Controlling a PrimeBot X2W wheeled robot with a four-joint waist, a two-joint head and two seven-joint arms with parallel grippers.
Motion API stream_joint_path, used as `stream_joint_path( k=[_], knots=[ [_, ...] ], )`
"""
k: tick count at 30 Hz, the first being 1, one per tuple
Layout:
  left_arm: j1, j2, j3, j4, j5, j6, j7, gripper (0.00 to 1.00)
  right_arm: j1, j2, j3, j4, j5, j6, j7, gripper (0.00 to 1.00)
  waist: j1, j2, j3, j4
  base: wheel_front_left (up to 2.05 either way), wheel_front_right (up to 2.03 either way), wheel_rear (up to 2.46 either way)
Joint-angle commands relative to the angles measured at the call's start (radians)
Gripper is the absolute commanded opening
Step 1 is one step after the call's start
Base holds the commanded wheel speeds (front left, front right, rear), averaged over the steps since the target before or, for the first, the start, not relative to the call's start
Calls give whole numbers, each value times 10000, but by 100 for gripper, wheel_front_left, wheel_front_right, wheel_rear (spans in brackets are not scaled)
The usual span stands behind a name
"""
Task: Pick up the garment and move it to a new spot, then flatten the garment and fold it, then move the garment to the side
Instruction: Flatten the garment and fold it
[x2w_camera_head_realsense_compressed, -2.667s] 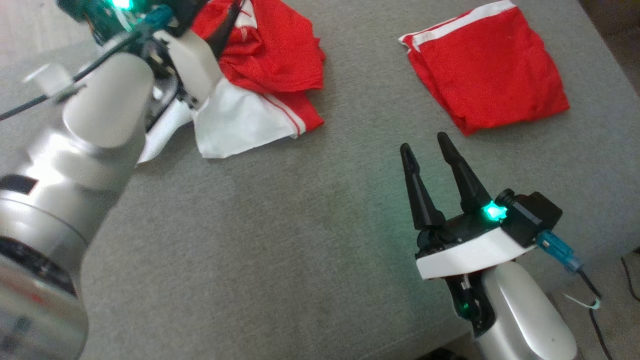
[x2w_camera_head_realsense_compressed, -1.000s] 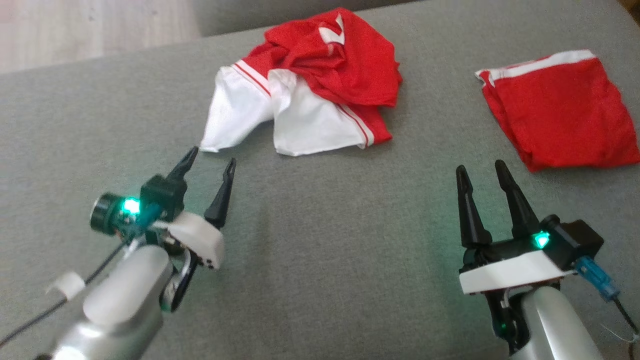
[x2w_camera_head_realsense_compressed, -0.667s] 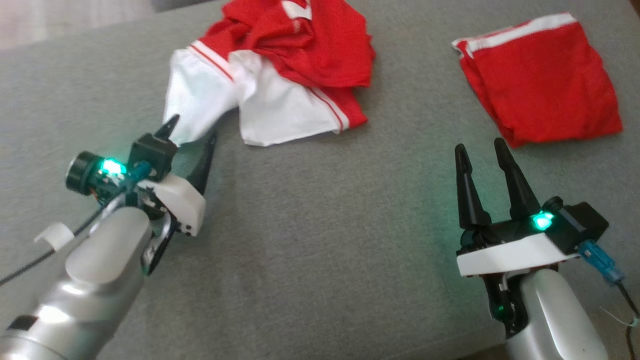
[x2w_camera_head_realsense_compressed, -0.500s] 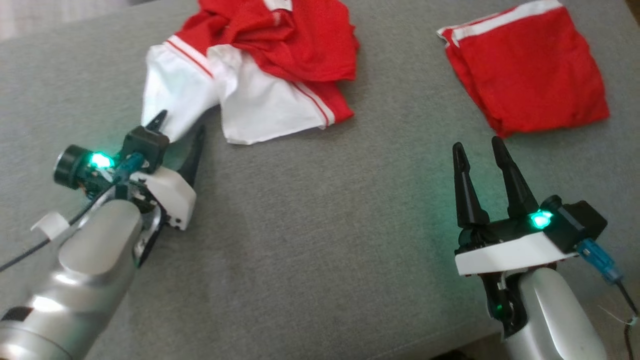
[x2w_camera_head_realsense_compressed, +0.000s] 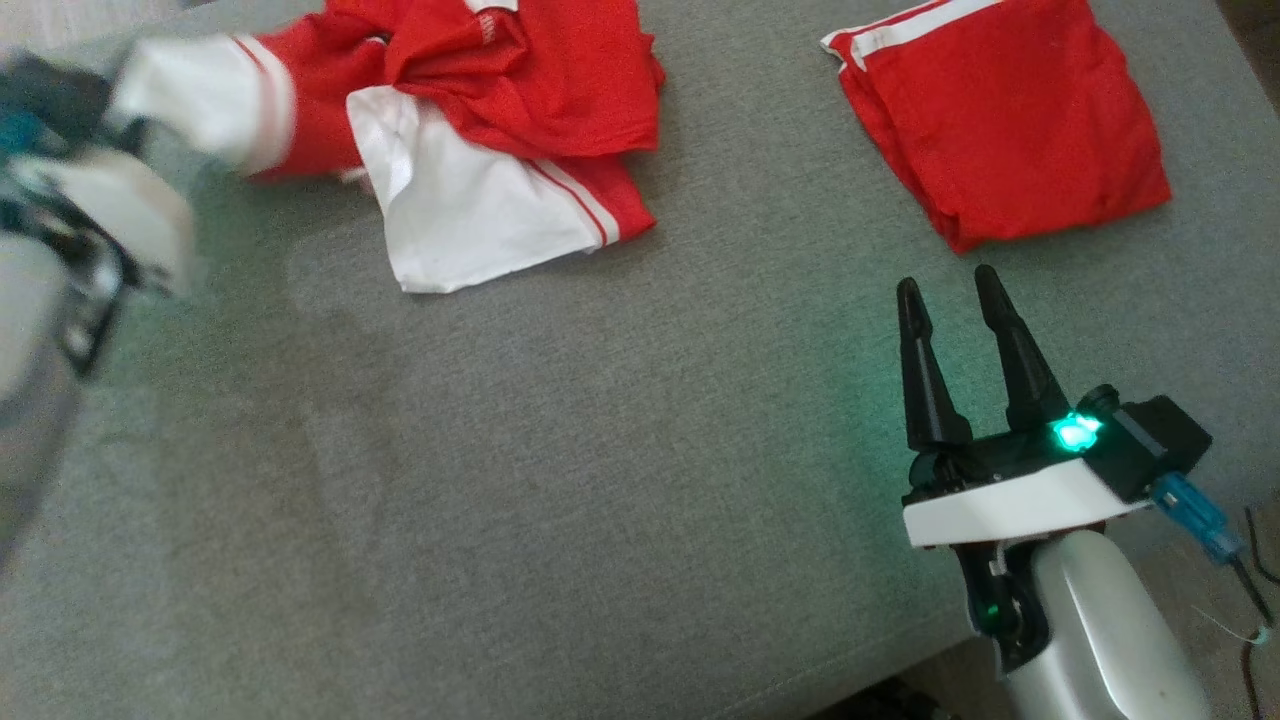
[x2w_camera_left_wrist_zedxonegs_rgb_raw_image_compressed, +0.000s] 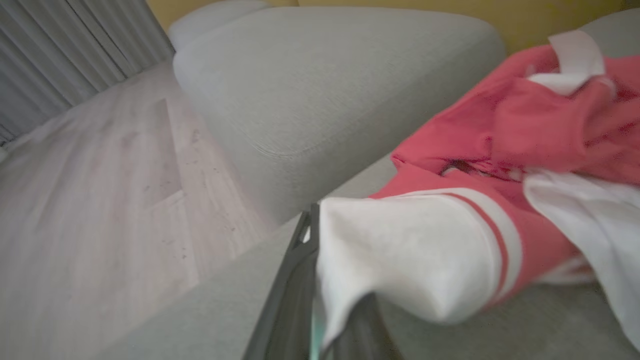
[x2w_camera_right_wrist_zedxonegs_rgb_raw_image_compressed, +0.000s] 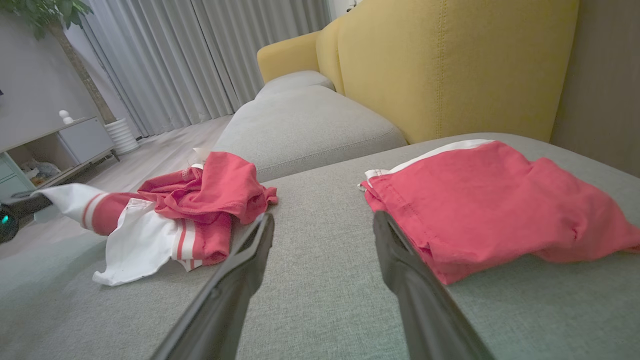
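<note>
Since a moment ago the left gripper (x2w_camera_left_wrist_zedxonegs_rgb_raw_image_compressed: 314, 240) has clamped onto the white sleeve (x2w_camera_left_wrist_zedxonegs_rgb_raw_image_compressed: 400, 250) of the crumpled red-and-white garment (x2w_camera_head_realsense_compressed: 500, 110) and drawn it out leftward. The rest lies beyond its fingertips on the grey cushion (x2w_camera_head_realsense_compressed: 600, 450). The right gripper (x2w_camera_head_realsense_compressed: 946, 280) hovers wide and empty, with a folded red garment (x2w_camera_head_realsense_compressed: 1000, 110) just ahead of it.

In the head view our left gripper (x2w_camera_head_realsense_compressed: 122, 128) is a blurred smear by the left edge of the cushion (x2w_camera_head_realsense_compressed: 600, 450); we cannot make out its fingers. From the left wrist, the white sleeve (x2w_camera_left_wrist_zedxonegs_rgb_raw_image_compressed: 400, 250) of the garment (x2w_camera_left_wrist_zedxonegs_rgb_raw_image_compressed: 550, 125) hides one fingertip. The head view's top edge cuts off the garment and the folded red cloth (x2w_camera_head_realsense_compressed: 1000, 120).
</note>
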Motion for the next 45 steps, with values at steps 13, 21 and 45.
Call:
stream_joint_path(
  k=[13, 21, 45],
  knots=[
    [-2800, 1215, 848, 1195, 516, 1102, -154, 100, -385, -33, 686, -248, 181, -7, -107, 100, -1, 0, -62, -446, 0, 0, 0],
    [-2080, 174, 891, 1431, 139, 960, -1543, 100, -255, -33, 489, -219, -75, -7, -107, 100, -1, 0, -504, -31, 0, 0, 0],
    [5488, -1834, 2800, -4352, -226, 2311, -2281, 100, 475, -33, -240, -87, -740, -7, -107, 100, -1, 0, -1696, 2316, 0, 0, 0]
  ],
)
